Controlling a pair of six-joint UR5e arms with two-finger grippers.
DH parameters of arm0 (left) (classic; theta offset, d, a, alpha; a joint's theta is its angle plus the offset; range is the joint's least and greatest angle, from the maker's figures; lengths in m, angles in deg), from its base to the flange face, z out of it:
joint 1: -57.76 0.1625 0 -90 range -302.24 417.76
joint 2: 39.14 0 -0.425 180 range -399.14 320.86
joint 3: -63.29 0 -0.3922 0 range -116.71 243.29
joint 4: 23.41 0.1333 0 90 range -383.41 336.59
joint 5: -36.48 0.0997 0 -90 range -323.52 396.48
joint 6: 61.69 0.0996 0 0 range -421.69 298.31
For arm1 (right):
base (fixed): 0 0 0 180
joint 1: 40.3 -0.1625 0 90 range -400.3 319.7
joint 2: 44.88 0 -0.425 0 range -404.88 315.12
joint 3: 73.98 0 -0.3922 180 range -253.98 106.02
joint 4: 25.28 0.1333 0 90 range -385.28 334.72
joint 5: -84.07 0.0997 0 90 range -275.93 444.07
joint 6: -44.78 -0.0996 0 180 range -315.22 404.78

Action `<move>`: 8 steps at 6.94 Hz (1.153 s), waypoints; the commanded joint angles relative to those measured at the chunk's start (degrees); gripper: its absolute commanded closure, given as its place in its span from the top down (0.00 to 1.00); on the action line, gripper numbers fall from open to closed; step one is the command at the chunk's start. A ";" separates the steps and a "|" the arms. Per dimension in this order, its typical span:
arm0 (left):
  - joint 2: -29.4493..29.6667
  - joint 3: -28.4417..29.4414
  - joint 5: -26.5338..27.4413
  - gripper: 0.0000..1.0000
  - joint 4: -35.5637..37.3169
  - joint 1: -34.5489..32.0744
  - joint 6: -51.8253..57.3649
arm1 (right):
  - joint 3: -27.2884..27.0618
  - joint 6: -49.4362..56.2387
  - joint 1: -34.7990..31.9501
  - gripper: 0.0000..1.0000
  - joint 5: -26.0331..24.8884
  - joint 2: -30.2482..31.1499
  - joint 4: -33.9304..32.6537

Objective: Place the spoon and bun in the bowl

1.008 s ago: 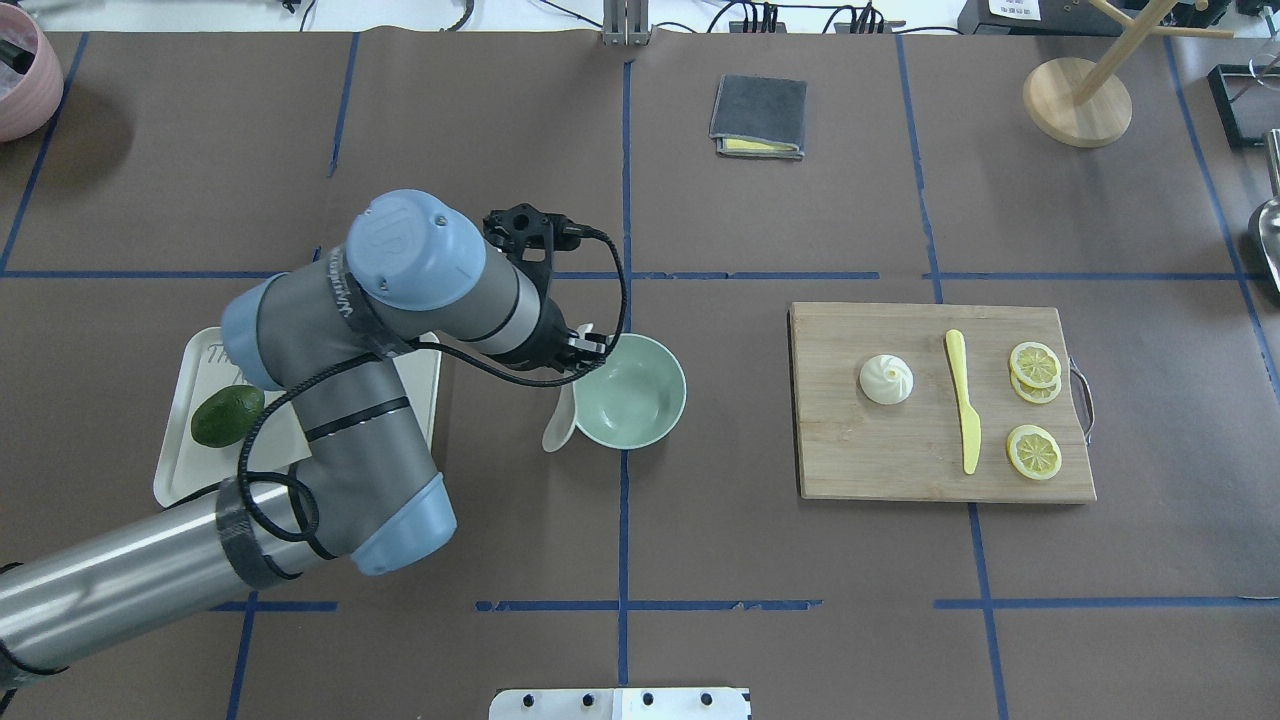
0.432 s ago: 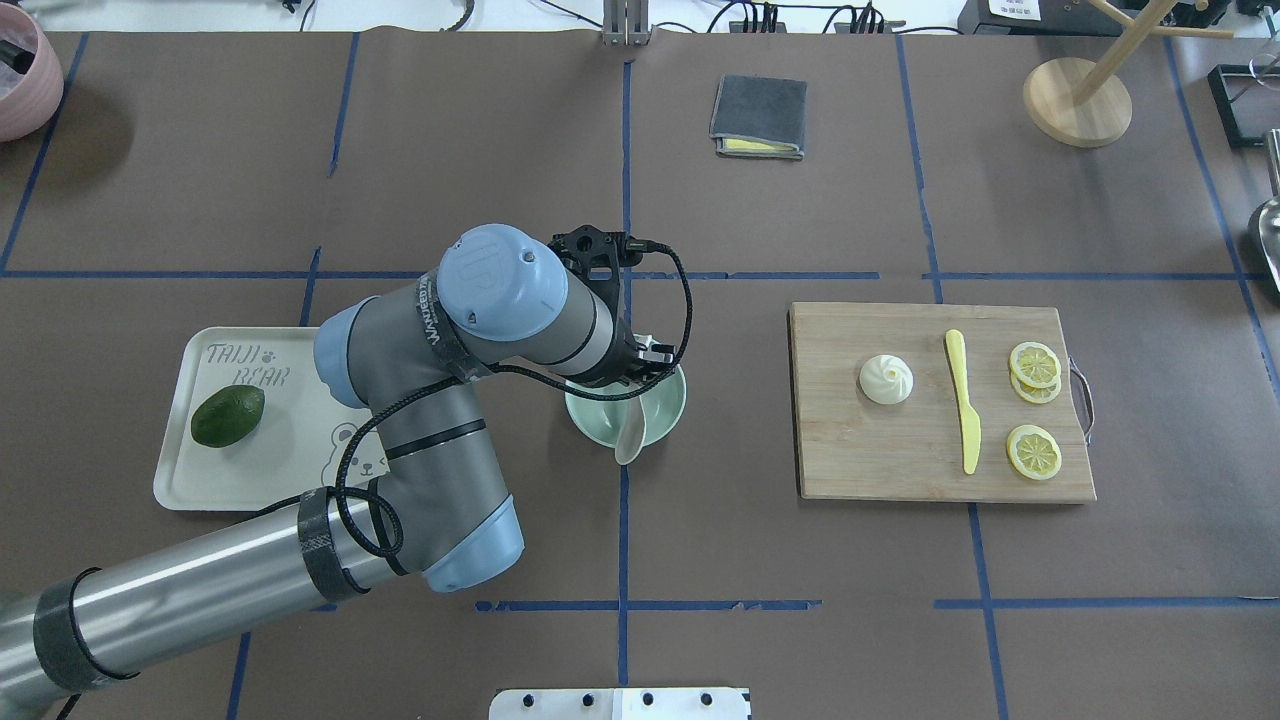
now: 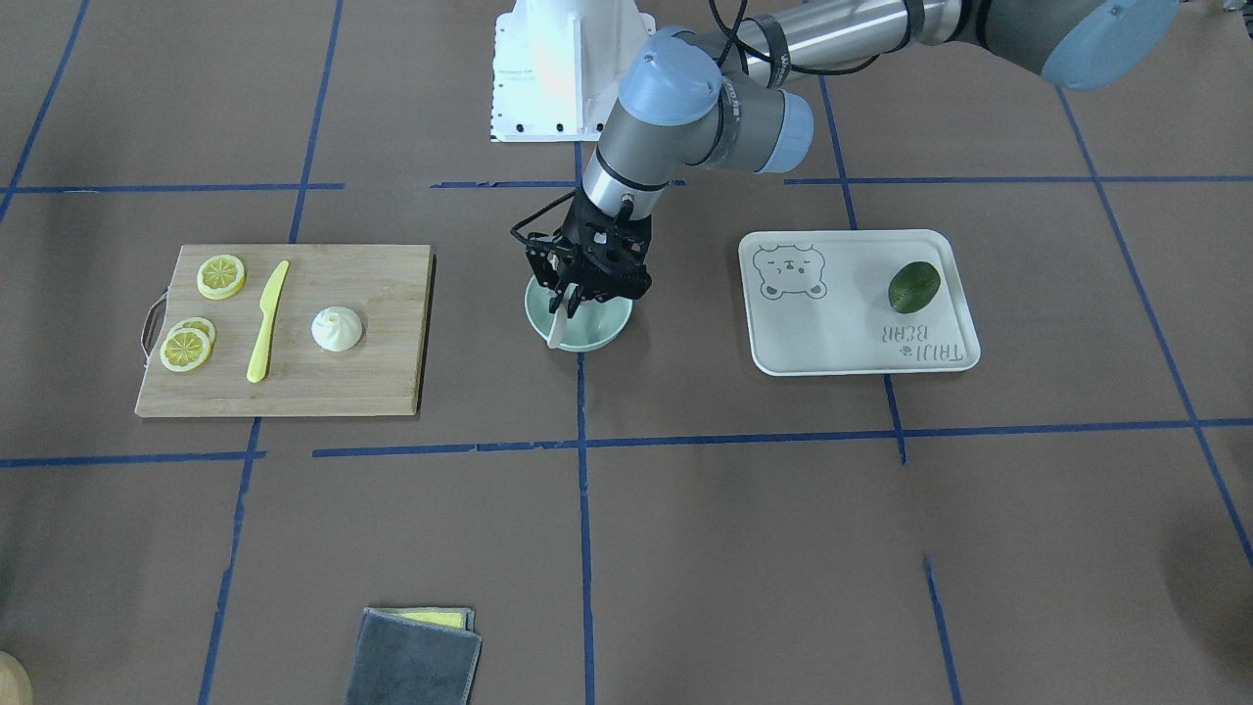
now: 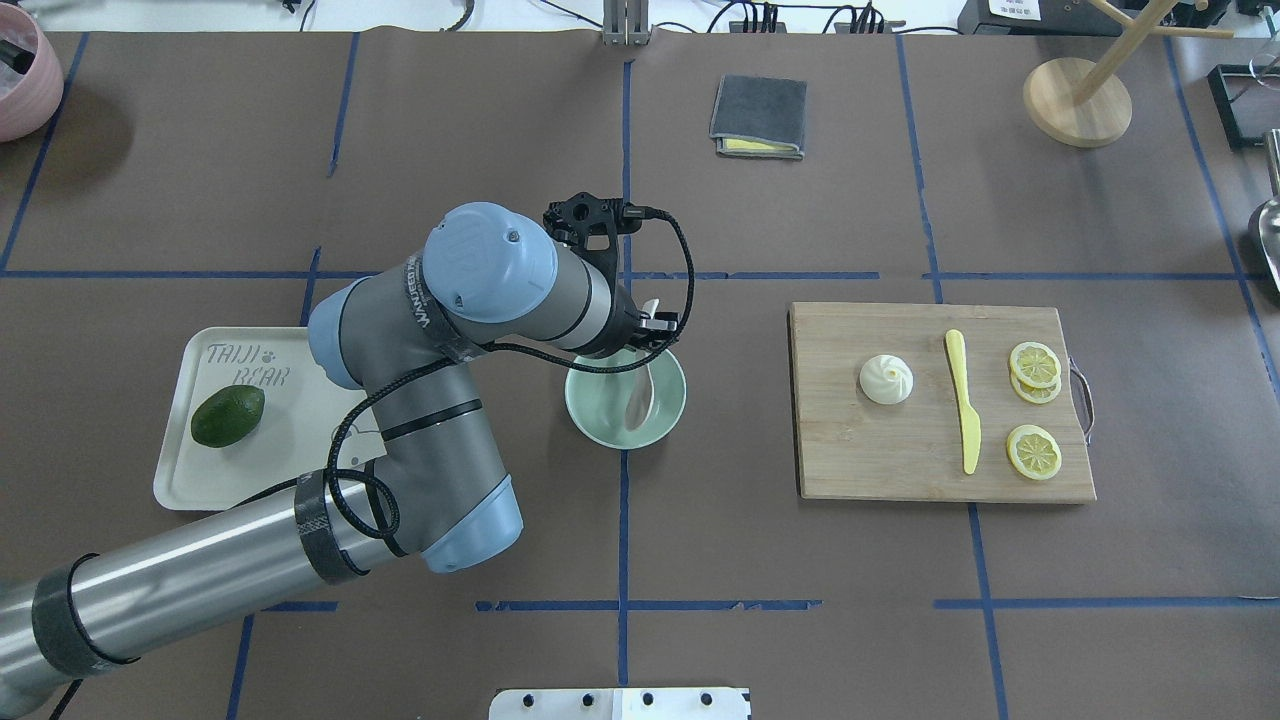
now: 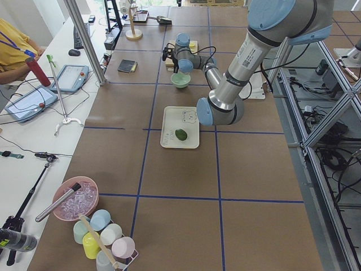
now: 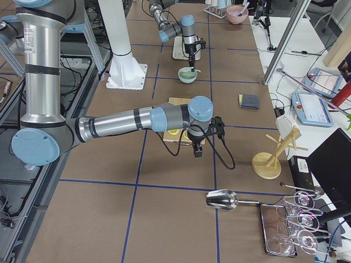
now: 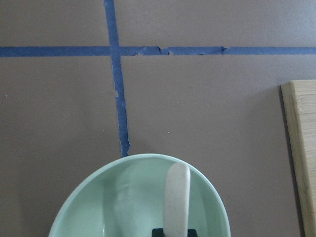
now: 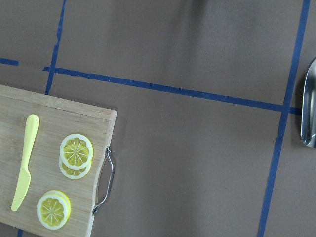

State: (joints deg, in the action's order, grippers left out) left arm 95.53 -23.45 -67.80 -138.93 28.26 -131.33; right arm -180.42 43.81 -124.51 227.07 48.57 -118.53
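Observation:
The pale mint-green bowl (image 4: 596, 424) stands at the table's middle; it also shows in the front view (image 3: 597, 338) and the left wrist view (image 7: 123, 197). My left gripper (image 4: 648, 330) is shut on the off-white spoon (image 4: 639, 396) by its handle. The scoop hangs down inside the bowl, as the top view shows. The white pleated bun (image 4: 886, 379) sits on the wooden cutting board (image 4: 900, 460), apart from both grippers. My right gripper (image 6: 197, 149) shows only in the exterior right view, above the table beyond the board; I cannot tell whether it is open.
On the board lie a yellow plastic knife (image 4: 963, 400) and lemon slices (image 4: 1034, 362). A cream bear-print tray (image 4: 200, 480) with an avocado (image 4: 227, 415) sits left of the bowl. A grey cloth (image 4: 759, 116), a wooden stand (image 4: 1077, 100) and a metal scoop (image 8: 308, 108) lie further off.
My left arm carried the spoon from the bowl's left side across its front rim. The scoop now hangs inside the bowl. The bun and the board have not moved.

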 commanded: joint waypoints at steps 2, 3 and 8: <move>-0.54 0.00 1.27 0.66 -0.41 0.06 0.38 | 0.00 -0.26 0.88 1.00 1.05 -0.03 0.18; -1.24 -0.79 1.10 0.65 0.55 -1.16 4.30 | -0.09 -2.35 3.84 1.00 1.14 -0.20 1.83; -18.52 -16.16 -4.22 0.65 11.28 -13.89 30.59 | -0.61 -57.85 31.86 1.00 -17.01 -4.48 30.67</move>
State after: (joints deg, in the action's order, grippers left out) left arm 80.43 -37.34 -68.40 -129.03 17.71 -105.54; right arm -180.90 -3.73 -99.19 215.57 46.38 -91.13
